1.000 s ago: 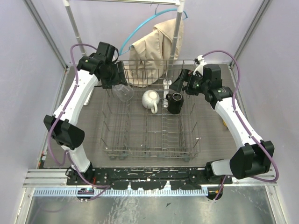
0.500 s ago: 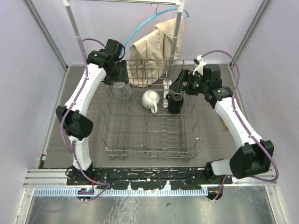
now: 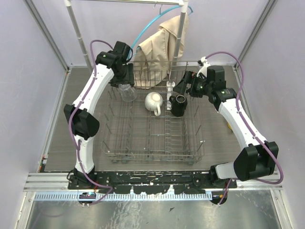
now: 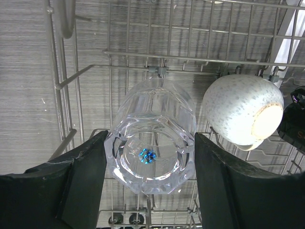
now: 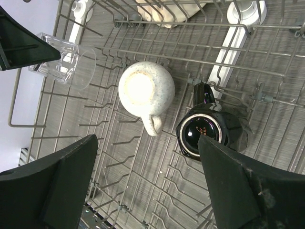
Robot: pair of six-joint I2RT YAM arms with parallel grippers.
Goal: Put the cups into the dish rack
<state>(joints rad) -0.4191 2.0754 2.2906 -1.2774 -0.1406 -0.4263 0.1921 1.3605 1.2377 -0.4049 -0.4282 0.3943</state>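
One clear tumbler [image 4: 152,119] sits clamped in the left hand [image 4: 149,143], its rim barely discernible; right hand [image 5: 146,142] gapes wide.

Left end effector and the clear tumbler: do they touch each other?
Touching. In the left wrist view the clear tumbler sits between the fingers of the left end effector, flush against both, no gap.

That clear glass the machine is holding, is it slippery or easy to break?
Probably slippery: the glass tumbler looks smooth and glossy between the black fingers. Likely fragile, being clear glass over the metal dish rack. Its faceted sides may limit rolling.
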